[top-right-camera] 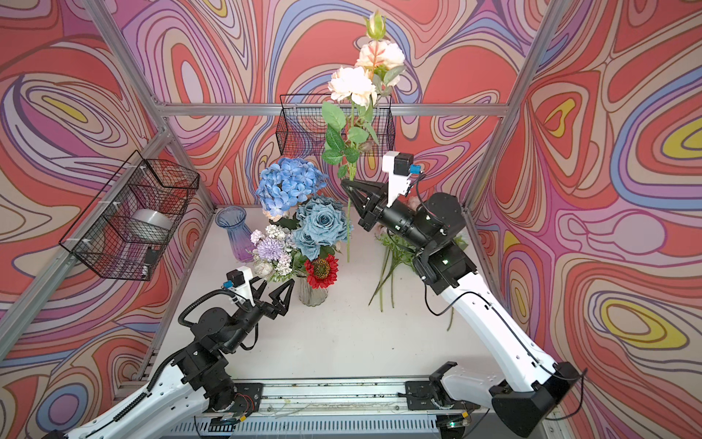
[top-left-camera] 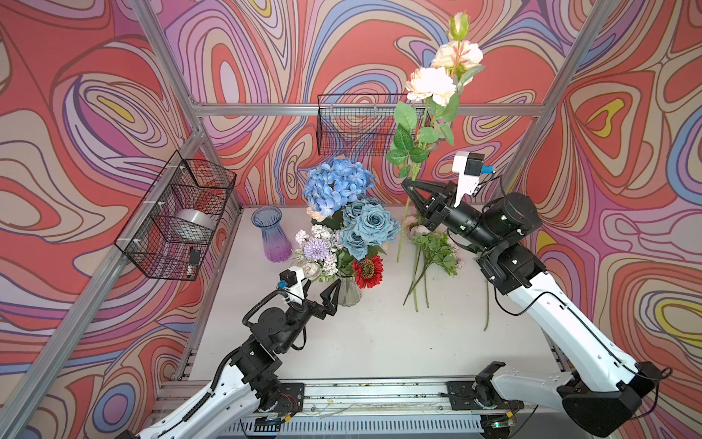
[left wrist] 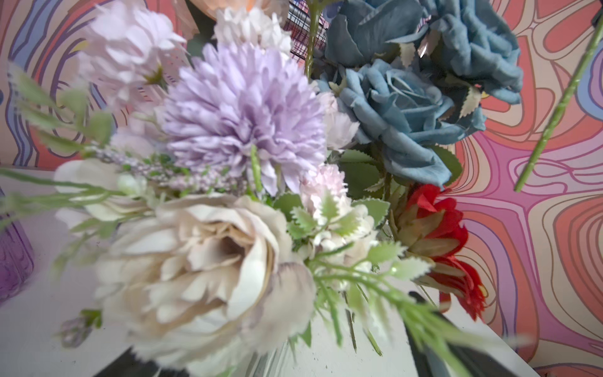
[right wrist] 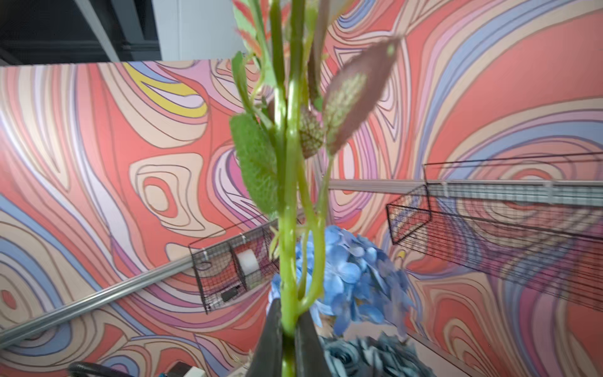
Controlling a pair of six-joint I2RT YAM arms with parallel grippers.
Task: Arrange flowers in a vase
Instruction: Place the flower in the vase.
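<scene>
Tabletop (top-left-camera: 361,342), right gripper (right wrist: 287,308) pinching stem (right wrist: 288,196), blooms (top-left-camera: 431,85) (top-right-camera: 351,85) in all four views

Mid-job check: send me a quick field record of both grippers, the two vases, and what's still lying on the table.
right gripper: shut on cream rose stem, held upright above the table
left gripper: open, empty, close beside the clear vase; contact unclear
clear vase: upright, holds blue hydrangea, aqua roses, lilac pompom, red sunflower
purple vase: upright, empty
loose stems: lying on the table below the right arm
</scene>
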